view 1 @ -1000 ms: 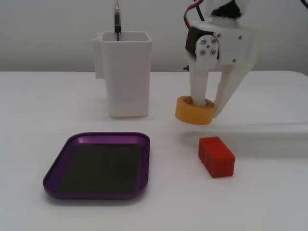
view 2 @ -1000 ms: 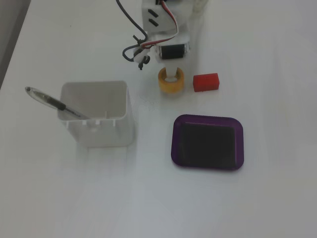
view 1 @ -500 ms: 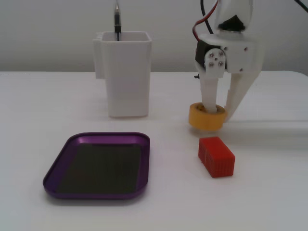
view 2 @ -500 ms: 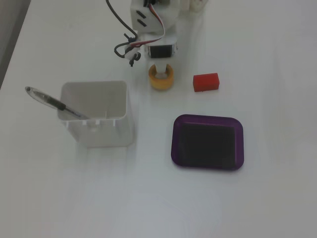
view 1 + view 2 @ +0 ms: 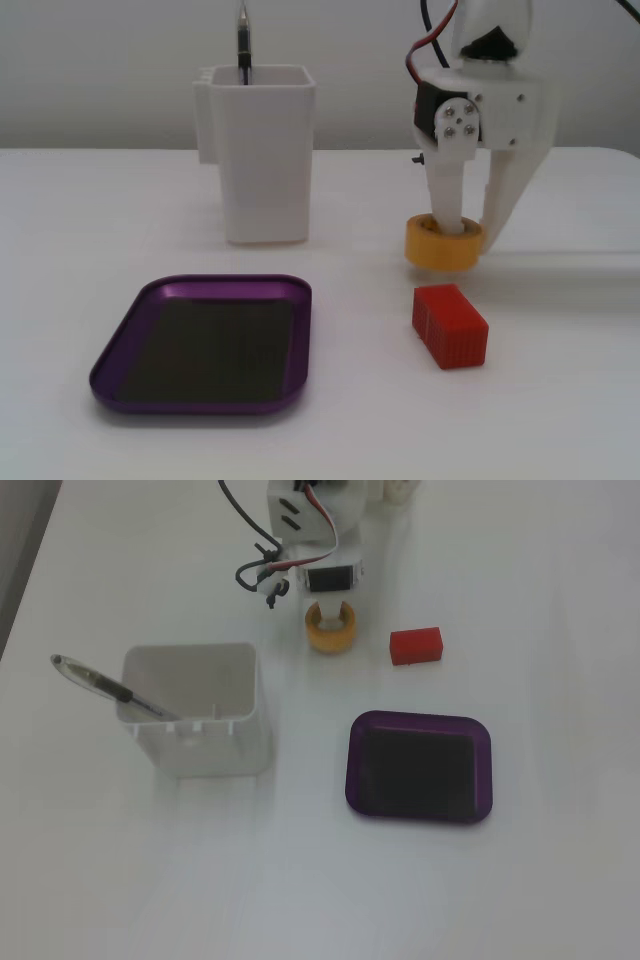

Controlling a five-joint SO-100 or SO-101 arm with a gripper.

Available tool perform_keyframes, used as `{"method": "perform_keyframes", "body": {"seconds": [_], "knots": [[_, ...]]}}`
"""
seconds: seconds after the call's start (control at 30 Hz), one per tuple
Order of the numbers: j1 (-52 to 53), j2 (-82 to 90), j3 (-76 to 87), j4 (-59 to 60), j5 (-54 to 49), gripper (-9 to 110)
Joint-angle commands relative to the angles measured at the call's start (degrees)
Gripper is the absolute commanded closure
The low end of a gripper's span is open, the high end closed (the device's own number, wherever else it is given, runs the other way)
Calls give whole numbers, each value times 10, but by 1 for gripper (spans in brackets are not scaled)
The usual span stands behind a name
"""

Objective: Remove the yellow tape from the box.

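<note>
I see my gripper (image 5: 462,228) clamped on the yellow tape (image 5: 443,246), 1 finger down through its core and the other outside the ring, right of centre in a fixed view. The roll sits at table level, just above the red block (image 5: 449,325). The box (image 5: 205,344) lies at lower left, well apart. A white container (image 5: 197,710) holds 1 pen (image 5: 100,684).

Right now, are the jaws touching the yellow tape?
Touching. In a fixed view, the gripper has one jaw down through the hollow core of the yellow tape and the other against its outer wall, pinching the ring.
</note>
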Motion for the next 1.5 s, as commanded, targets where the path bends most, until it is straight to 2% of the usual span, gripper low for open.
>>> {"method": "perform_keyframes", "body": {"seconds": [0.0,0.27,0.5,0.7,0.87,0.97,1.03,1.27,1.47], "knots": [[-4,33,-36,19,4,102],[-1,33,-54,32,4,93],[-1,55,-64,37,6,92],[-8,221,-103,98,40,92],[-9,405,-88,99,161,91],[-9,505,-19,92,246,91],[-9,569,50,89,268,91],[-1,769,324,40,265,91],[-9,967,486,23,268,92]]}}
